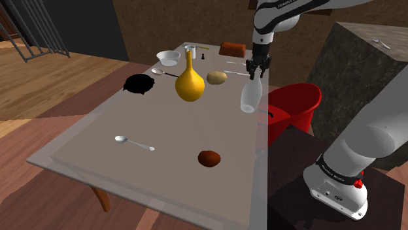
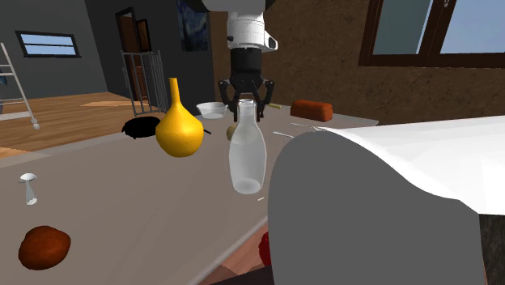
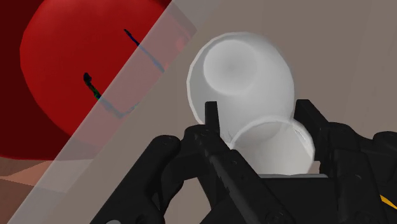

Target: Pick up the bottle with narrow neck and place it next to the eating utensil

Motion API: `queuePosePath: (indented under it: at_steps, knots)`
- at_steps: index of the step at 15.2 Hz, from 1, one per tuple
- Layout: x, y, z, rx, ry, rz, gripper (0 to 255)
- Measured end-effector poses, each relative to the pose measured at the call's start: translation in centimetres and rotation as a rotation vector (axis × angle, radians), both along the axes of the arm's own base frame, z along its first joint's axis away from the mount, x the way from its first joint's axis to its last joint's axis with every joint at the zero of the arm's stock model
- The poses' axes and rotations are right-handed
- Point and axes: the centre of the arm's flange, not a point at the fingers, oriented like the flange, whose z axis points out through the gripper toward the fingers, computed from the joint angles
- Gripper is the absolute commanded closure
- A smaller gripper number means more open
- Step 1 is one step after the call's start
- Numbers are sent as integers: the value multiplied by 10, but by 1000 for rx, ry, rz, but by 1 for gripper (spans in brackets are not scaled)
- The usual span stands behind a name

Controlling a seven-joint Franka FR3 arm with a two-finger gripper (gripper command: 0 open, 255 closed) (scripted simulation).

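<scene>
Noted at centre-right of the shoulder view: a pale, see-through bottle point(image 1: 249, 97), narrow neck uppermost, hanging just inside the right-hand edge of the table point(image 1: 98, 150). Judged clear of the top, with a slight lean; gap underneath hard to read. Clenched on the neck from both sides by the black fingers of the gripper point(image 1: 256, 70); same hold seen in the wrist view, neck rim between the pads. Below and beyond the table edge, a red bucket point(image 1: 297, 104). Up and left of the bottle, a potato point(image 1: 217, 78) and a yellow long-necked vase point(image 1: 189, 83). At lower left of the frame, well apart from the bottle: a white spoon point(image 1: 134, 142), taken as the eating utensil, with a brown lump point(image 1: 209, 158) to its right.

Step in hand judged as the carry. Recommended:
- Keep height enough to pass the vase, or route down-frame of it.
- Travel towards lower left, slowly, to guard against swing from so slim a hold.
- Lower onto bare table just beside the spoon, not on it, short of the brown lump.
- Release only after seating the base flat.
</scene>
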Motion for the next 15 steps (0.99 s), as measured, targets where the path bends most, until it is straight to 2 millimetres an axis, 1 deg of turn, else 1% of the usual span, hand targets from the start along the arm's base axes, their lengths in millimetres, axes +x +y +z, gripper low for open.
queuePosePath:
  at_steps: [6, 15]
  knots:
    - [0, 0, 2, 0, 0, 0, 255]
    - [0, -1, 45, 0, 0, 0, 255]
